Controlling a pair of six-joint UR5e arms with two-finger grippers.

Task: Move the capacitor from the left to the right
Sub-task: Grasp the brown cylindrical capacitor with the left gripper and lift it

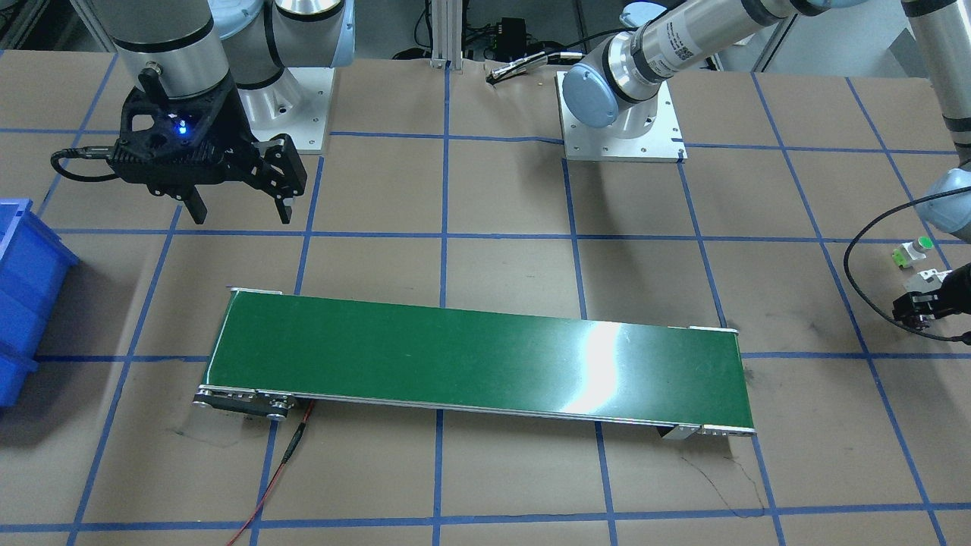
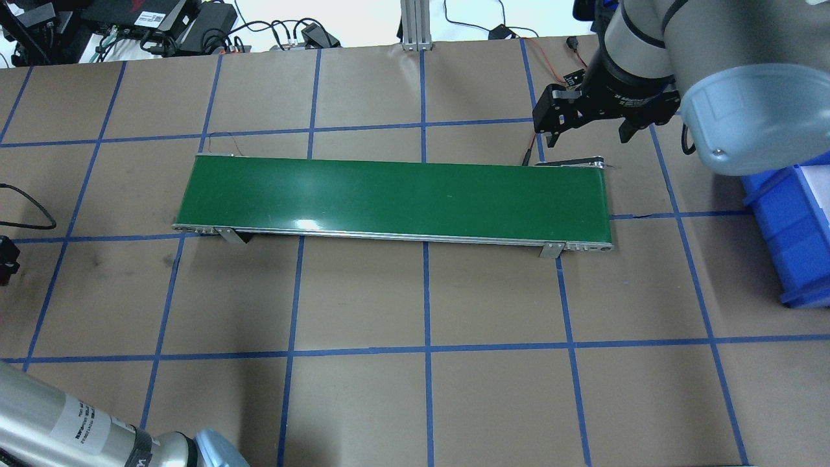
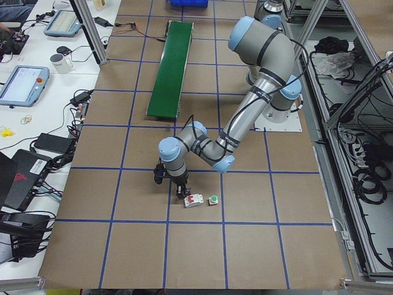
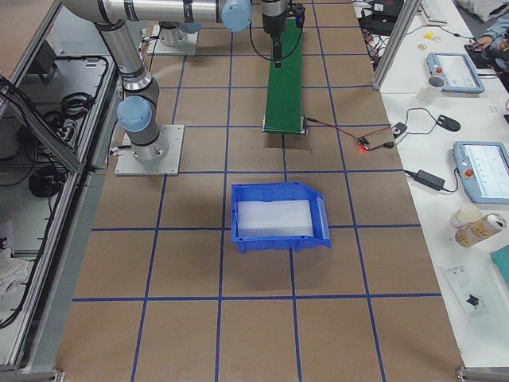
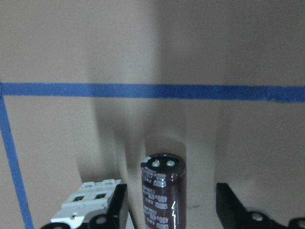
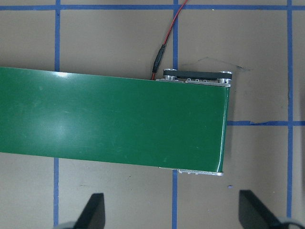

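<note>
The capacitor (image 5: 163,191), a dark brown cylinder with a black end, lies on its side on the brown paper in the left wrist view. My left gripper (image 5: 171,212) is open around it, with a gap between the capacitor and each finger. This gripper shows low over the table at the right edge of the front view (image 1: 920,305) and in the left side view (image 3: 180,188). My right gripper (image 1: 239,211) is open and empty, hovering beyond the belt's end; it also shows in the overhead view (image 2: 582,137) and its own wrist view (image 6: 171,214).
A white breaker (image 5: 88,202) with a red switch (image 3: 194,201) lies right beside the left gripper. A green-capped button (image 1: 914,251) stands next to it. The green conveyor belt (image 1: 478,356) crosses the table's middle. A blue bin (image 2: 794,220) stands past its right end.
</note>
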